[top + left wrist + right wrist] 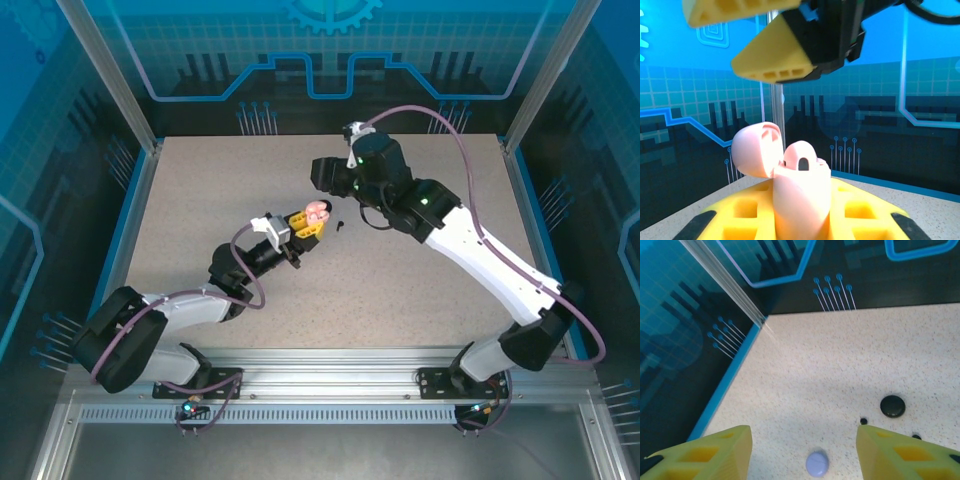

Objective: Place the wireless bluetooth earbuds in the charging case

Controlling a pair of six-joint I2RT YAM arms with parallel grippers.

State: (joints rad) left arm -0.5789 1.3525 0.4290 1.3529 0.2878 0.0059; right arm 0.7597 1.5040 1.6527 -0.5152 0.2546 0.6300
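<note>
Gripping the pink charging case by its lower body, the left gripper holds it upright above the table, near the table's middle. Its yellow fingers are clamped on either side of the case. The case stands open. Its lid is swung back to the left on the hinge, showing a hollow, smooth inside. A pale pink earbud sits in the case body, and its rounded head, marked by a dark oval opening, rises just above the rim. The case is glossy, pale pink and egg-like, matching the earbud in colour.

The right gripper hangs just above the open case with its jaws apart and nothing between them. Below it, on the speckled table, lies a small rounded lilac piece. A black round piece lies farther off to the right, apart from the lilac one. Both are small and glossy; by shape and size they look like closed charging cases. In the top view a small black bit lies on the table just beside the held case.
</note>
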